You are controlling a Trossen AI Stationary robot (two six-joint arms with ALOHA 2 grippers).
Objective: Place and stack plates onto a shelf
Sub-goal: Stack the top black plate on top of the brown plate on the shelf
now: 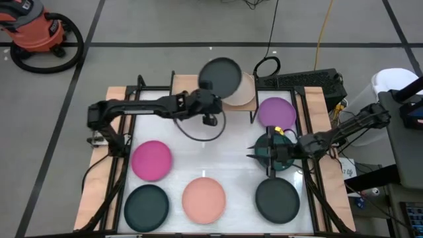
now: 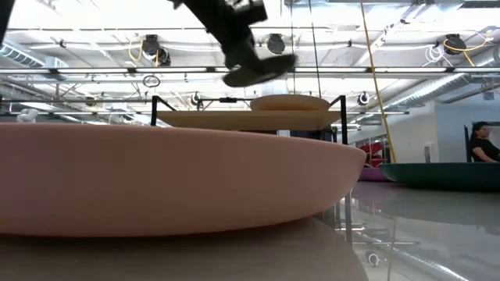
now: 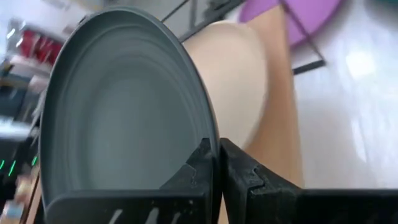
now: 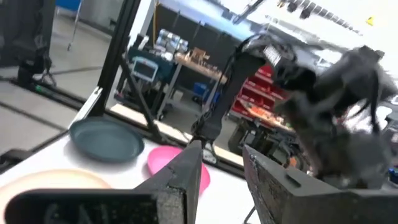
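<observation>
My left gripper (image 1: 210, 109) is shut on a dark charcoal plate (image 1: 220, 75) and holds it in the air over the shelf (image 1: 192, 84). A beige plate (image 1: 244, 91) lies on the shelf board just below it. In the low view the dark plate (image 2: 262, 70) hangs tilted above the beige plate (image 2: 289, 101). My right gripper (image 1: 264, 155) is open, high above a dark teal plate (image 1: 274, 151) lying on the table. The right wrist view looks level past the right gripper (image 4: 224, 168) toward the table's left side. My left gripper pinches the dark plate's rim (image 3: 213, 146) between its two fingers (image 3: 199, 171), one on the hollow face and one on the underside. The fingers come from the left, slanting down toward the right. The plate is lifted clear and tilted above the beige plate (image 3: 239, 81).
On the table lie a purple plate (image 1: 276, 112) right of the shelf, a magenta plate (image 1: 151, 160), a dark teal plate (image 1: 147, 203), a salmon plate (image 1: 203, 199) and a black plate (image 1: 277, 199). Wooden side boards (image 1: 99, 178) line the tabletop. A person (image 2: 480, 142) sits far behind.
</observation>
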